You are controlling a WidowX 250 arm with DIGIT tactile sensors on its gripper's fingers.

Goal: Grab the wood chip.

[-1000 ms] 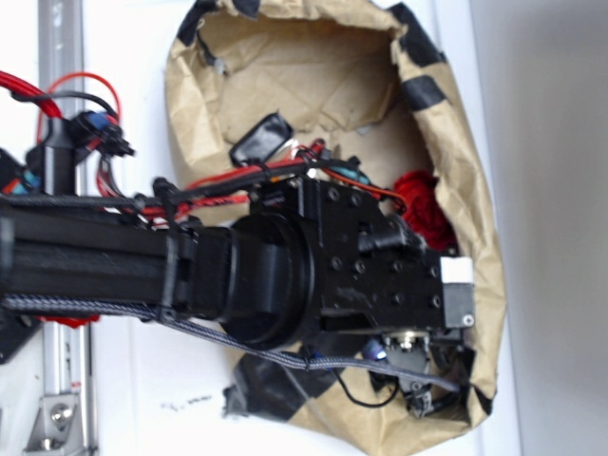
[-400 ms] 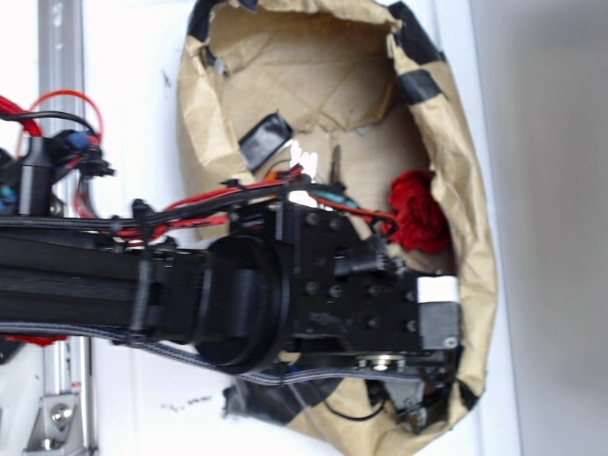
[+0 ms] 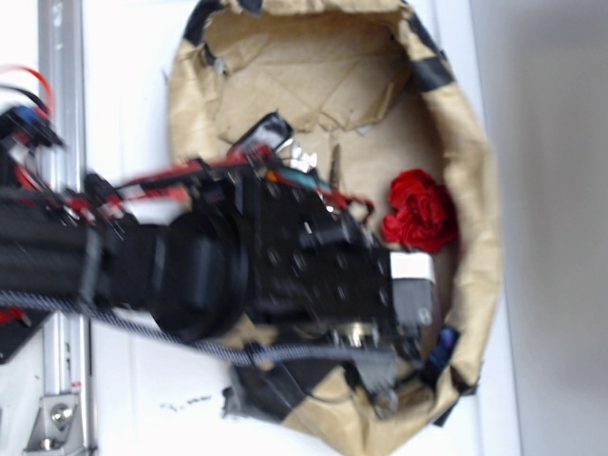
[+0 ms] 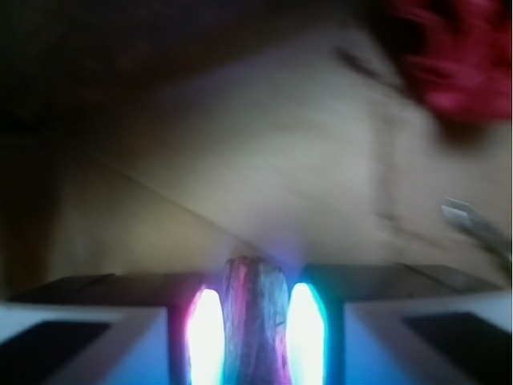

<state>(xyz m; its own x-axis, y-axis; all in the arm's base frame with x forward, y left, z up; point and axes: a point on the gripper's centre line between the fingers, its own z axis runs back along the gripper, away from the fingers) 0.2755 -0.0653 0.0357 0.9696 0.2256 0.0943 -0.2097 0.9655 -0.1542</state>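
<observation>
In the wrist view a streaky dark brown wood chip (image 4: 255, 317) stands upright between my two glowing pads, and my gripper (image 4: 255, 325) is shut on it, above the brown paper floor. In the exterior view the black arm and wrist block (image 3: 313, 275) cover the lower half of the paper bin (image 3: 470, 161); the fingers and the chip are hidden under them there.
A red fabric flower (image 3: 420, 211) lies at the bin's right side, also seen blurred at the wrist view's top right as a red flower (image 4: 461, 56). A black key fob (image 3: 261, 133) and a metal clip (image 3: 304, 157) lie behind the arm. Black tape patches mark the bin's rim.
The arm has pulled back to the left and slightly up, uncovering the red flower. The wrist block now sits nearer the bin's middle.
</observation>
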